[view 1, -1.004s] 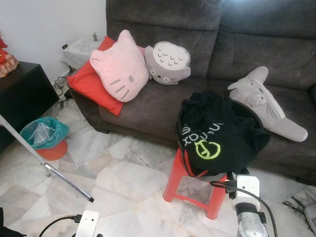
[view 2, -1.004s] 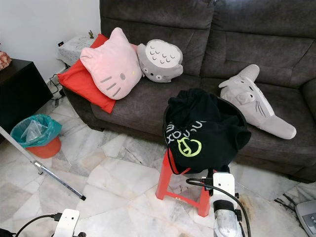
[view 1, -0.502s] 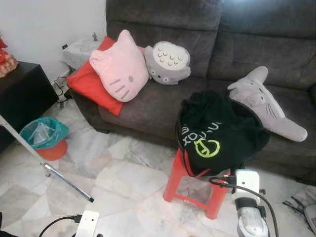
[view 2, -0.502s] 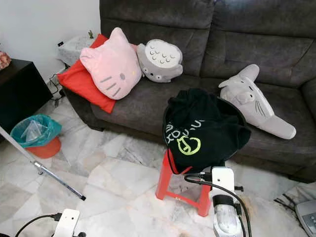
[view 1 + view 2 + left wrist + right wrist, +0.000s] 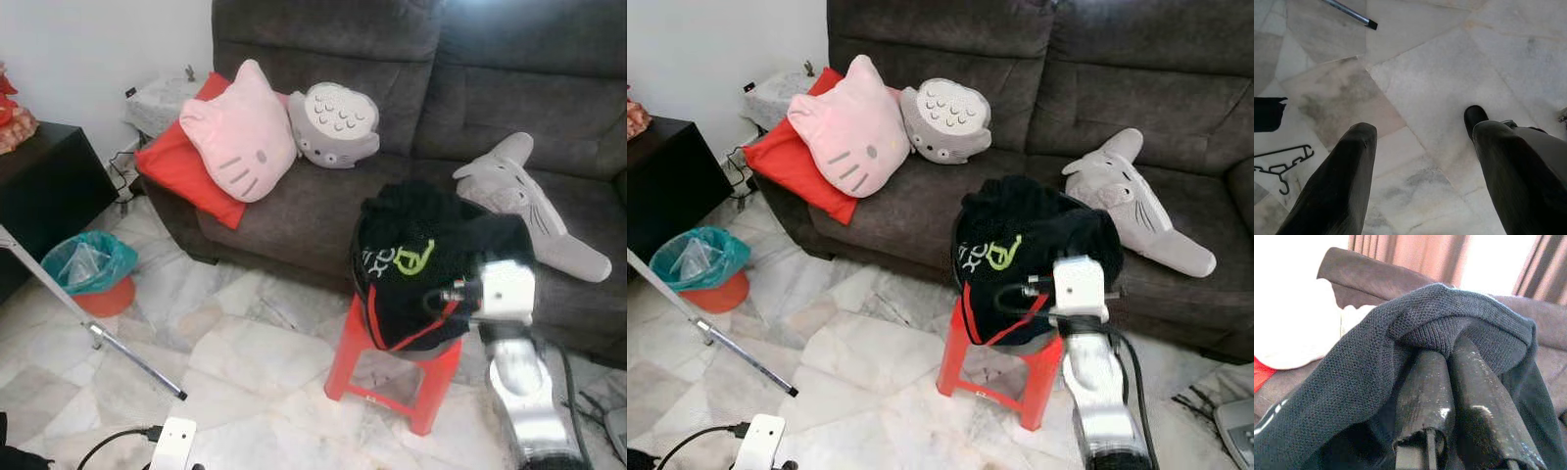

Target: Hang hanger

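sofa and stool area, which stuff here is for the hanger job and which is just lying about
For the job:
- black shirt on the red stool
- right gripper, fingers inside the shirt
- hanger on the floor
- left gripper, open over the floor

Just lying about:
- pink cushion
- red cushion
- grey owl cushion
- grey plush
- bin

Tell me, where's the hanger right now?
The hanger lies flat on the marble floor in the left wrist view, beside the left pincer, which hangs open above it.
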You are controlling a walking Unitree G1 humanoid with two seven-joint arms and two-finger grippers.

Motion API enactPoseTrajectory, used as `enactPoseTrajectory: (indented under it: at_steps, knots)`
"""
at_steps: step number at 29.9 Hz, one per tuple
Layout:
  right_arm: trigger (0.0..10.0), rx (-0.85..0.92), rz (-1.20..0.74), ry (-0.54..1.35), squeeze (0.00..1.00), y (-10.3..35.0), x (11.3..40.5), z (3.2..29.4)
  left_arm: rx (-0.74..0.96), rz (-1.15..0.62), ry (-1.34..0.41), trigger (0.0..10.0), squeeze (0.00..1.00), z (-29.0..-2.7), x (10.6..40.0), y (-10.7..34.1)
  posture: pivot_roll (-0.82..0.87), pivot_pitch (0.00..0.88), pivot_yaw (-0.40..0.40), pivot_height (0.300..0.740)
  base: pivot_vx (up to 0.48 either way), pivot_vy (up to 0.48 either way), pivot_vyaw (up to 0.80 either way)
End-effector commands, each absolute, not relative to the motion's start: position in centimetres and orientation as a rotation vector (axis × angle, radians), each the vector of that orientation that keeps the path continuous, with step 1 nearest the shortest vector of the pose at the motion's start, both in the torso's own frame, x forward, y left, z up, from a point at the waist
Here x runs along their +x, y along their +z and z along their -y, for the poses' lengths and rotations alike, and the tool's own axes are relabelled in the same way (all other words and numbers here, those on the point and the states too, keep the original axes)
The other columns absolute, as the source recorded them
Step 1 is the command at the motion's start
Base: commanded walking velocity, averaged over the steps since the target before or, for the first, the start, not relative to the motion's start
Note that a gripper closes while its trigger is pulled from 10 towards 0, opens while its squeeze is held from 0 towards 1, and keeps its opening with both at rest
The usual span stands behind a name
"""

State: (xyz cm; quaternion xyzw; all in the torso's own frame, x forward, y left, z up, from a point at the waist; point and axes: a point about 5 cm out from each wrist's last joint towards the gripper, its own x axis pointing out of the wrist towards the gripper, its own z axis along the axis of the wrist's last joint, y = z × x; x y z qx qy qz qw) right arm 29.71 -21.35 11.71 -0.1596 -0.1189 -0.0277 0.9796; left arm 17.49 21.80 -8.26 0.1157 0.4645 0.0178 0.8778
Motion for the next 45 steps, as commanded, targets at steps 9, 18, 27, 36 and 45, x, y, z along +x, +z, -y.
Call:
enactPoseTrajectory:
  at_steps: [9,18,27,36,45]
  knots:
    - [0.0,-0.263,0.304,0.045,0.00,15.5,31.1,20.7,0.229,-0.973,0.046,10.0,0.00,-22.0,17.3,-8.3,-0.09,0.000,0.031,0.736,0.000,0.000,0.00]
    - [0.0,-0.204,0.320,0.348,0.00,18.0,30.3,18.3,0.219,-0.971,0.042,10.0,0.00,-21.9,17.3,-8.3,-0.09,0.000,0.036,0.736,0.000,0.000,0.00]
    - [0.0,-0.279,0.290,0.662,0.00,19.6,28.6,17.2,0.206,-0.971,0.036,10.0,0.00,-21.9,17.4,-8.3,-0.10,0.000,0.039,0.736,0.000,0.000,0.00]
    - [0.0,-0.558,-0.086,0.590,0.00,15.3,28.7,21.5,0.190,-0.974,0.024,10.0,0.00,-21.8,17.4,-8.3,-0.10,0.000,0.042,0.736,0.000,0.000,0.00]
    - [0.0,-0.617,-0.188,0.494,0.00,16.2,28.8,24.6,0.180,-0.973,0.015,10.0,0.00,-21.8,17.4,-8.3,-0.10,0.000,0.047,0.736,0.000,0.000,0.00]
